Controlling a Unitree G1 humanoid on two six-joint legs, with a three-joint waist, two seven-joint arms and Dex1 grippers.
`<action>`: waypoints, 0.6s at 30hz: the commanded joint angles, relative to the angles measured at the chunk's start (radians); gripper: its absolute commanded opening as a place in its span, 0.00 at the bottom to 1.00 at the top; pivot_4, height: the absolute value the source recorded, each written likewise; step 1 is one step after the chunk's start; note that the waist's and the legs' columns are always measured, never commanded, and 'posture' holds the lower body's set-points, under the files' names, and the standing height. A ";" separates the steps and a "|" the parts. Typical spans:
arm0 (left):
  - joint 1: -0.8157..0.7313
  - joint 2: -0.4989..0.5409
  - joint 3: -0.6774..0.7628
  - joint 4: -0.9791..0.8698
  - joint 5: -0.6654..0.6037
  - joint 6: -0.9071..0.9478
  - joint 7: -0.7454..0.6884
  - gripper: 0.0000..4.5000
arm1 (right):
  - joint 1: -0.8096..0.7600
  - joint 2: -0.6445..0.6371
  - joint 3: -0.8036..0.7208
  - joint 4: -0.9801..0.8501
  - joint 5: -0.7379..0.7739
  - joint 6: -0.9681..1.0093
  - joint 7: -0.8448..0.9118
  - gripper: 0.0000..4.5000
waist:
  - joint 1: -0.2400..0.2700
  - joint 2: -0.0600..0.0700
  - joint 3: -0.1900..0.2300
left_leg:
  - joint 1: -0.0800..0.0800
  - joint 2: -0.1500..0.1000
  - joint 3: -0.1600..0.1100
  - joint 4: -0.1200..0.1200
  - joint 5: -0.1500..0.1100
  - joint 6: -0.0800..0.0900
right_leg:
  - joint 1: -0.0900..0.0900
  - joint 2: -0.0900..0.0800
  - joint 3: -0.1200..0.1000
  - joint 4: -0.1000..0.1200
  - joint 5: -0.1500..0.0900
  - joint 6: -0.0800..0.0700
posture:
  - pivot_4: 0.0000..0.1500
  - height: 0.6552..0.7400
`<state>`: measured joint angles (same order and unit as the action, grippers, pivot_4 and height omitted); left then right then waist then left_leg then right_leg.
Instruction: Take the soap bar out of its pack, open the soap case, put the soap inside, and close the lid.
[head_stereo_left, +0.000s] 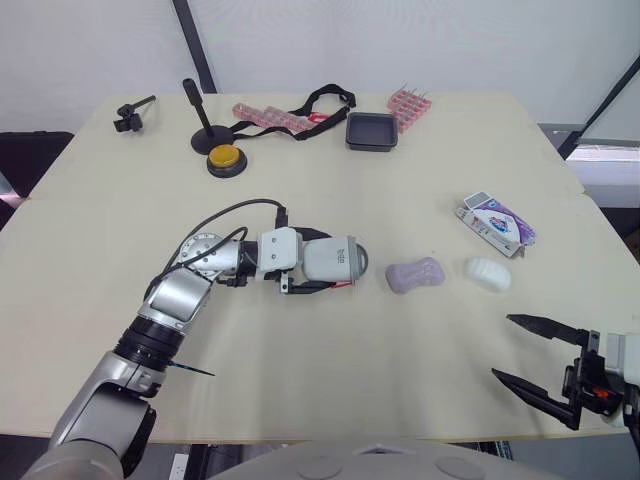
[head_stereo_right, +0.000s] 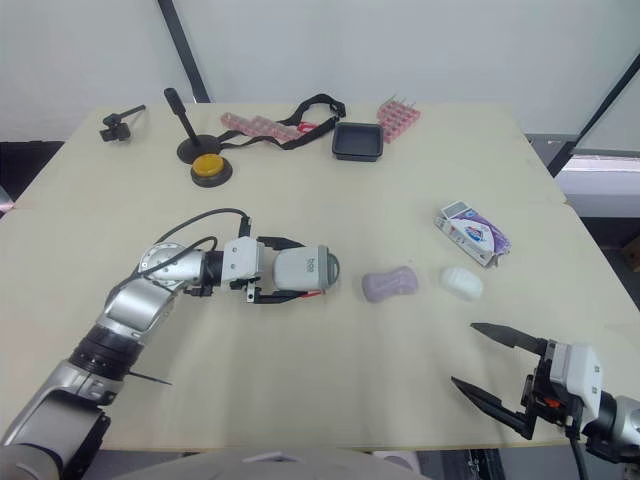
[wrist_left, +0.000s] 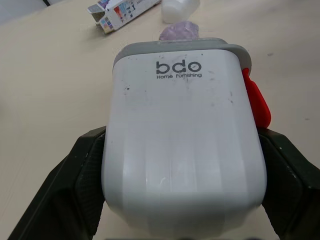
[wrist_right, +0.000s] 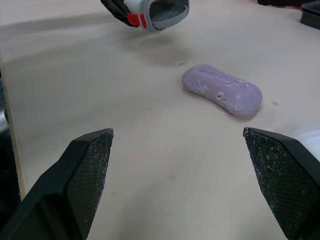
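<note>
At mid-desk, left end effector (head_stereo_left: 312, 262) pinching the white soap case (wrist_left: 182, 145), grey-rimmed end toward the purple soap bar (head_stereo_left: 415, 275) lying just beside it on the desk (head_stereo_left: 400, 200). Right end effector (head_stereo_left: 503, 346) spread wide at the near right edge, soap pack (head_stereo_left: 495, 223) beyond.

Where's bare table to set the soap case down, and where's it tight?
Biggest bare patch: the middle, between yellow button, black tray and soap bar. Also the near strip between left end effector, gripping the soap case, and open right end effector. Tight: soap bar, white piece, soap pack at right.
</note>
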<state>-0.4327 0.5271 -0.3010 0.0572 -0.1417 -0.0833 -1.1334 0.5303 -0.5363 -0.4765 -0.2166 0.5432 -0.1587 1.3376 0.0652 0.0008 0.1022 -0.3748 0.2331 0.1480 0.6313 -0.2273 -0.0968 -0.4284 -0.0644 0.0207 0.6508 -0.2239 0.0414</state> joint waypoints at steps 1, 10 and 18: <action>-0.042 0.030 -0.018 -0.046 0.028 0.054 -0.028 0.77 | -0.028 -0.017 -0.003 0.030 0.000 -0.038 -0.013 0.99 | 0.001 0.000 0.000 | 0.000 0.000 0.000 0.000 0.000 0.000 | 0.000 0.000 0.000 0.000 0.000 0.000 | 1.00 0.87; -0.116 0.051 -0.065 -0.148 0.081 0.242 -0.040 0.77 | -0.036 -0.046 0.035 0.100 -0.007 -0.099 0.019 0.99 | 0.007 0.000 0.000 | 0.000 -0.001 -0.001 0.000 0.000 0.000 | 0.000 -0.002 0.000 -0.001 0.000 0.000 | 1.00 0.87; -0.159 0.091 -0.149 -0.271 0.153 0.467 -0.047 0.77 | -0.037 -0.069 0.056 0.135 -0.008 -0.131 0.033 0.99 | 0.002 0.000 0.000 | 0.000 -0.001 -0.001 -0.002 0.000 0.000 | 0.002 -0.001 0.000 -0.002 0.000 0.000 | 1.00 0.87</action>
<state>-0.5612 0.6066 -0.4471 -0.1691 -0.0205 0.3454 -1.1840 0.4905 -0.5917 -0.4148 -0.0825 0.5360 -0.2685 1.3598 0.0668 0.0008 0.1024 -0.3749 0.2318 0.1473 0.6291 -0.2271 -0.0967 -0.4267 -0.0659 0.0211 0.6490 -0.2239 0.0413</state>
